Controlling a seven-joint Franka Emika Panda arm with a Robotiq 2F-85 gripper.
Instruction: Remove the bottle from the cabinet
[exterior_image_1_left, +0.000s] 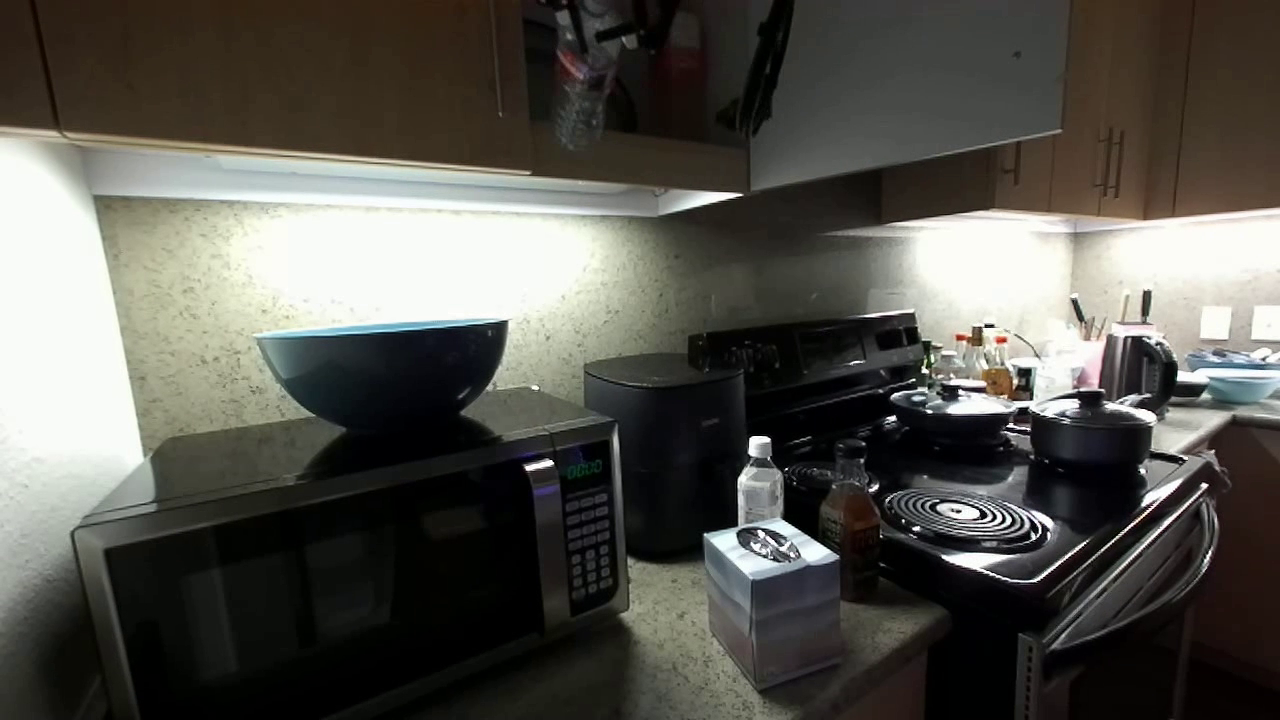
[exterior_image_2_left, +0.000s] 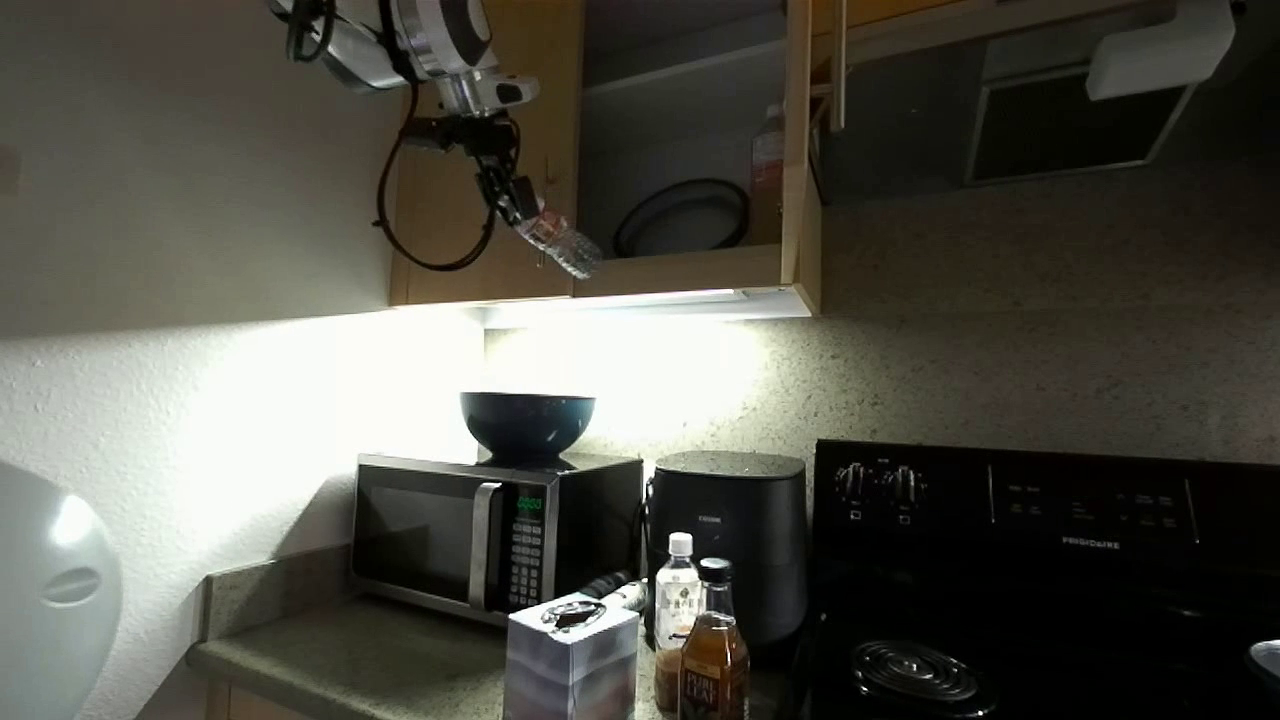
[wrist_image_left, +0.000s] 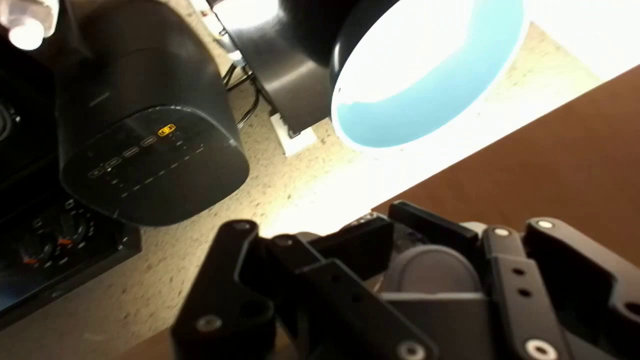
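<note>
The brown wooden cabinet (exterior_image_1_left: 640, 158) (exterior_image_2_left: 680, 270) hangs on the wall with one door open. My gripper (exterior_image_2_left: 525, 203) is shut on a clear bottle with a reddish label (exterior_image_2_left: 562, 240), near its pale cap. The bottle hangs tilted, base down, in front of the cabinet's opening edge; it also shows in an exterior view (exterior_image_1_left: 583, 95). In the wrist view the fingers (wrist_image_left: 395, 235) close around its neck, with the round cap (wrist_image_left: 432, 270) between them; its body is mostly hidden. A reddish-pink bottle (exterior_image_2_left: 767, 175) stands inside the cabinet at the right, with a pale top.
The open door (exterior_image_1_left: 900, 80) juts out right of the opening. A round dark-rimmed dish (exterior_image_2_left: 685, 215) stands in the cabinet. Below are a microwave (exterior_image_1_left: 350, 560) with a blue bowl (exterior_image_1_left: 390, 375), an air fryer (exterior_image_1_left: 665, 450), a tissue box (exterior_image_1_left: 775, 600), a white-capped bottle (exterior_image_1_left: 760, 485) and a brown bottle (exterior_image_1_left: 850, 530).
</note>
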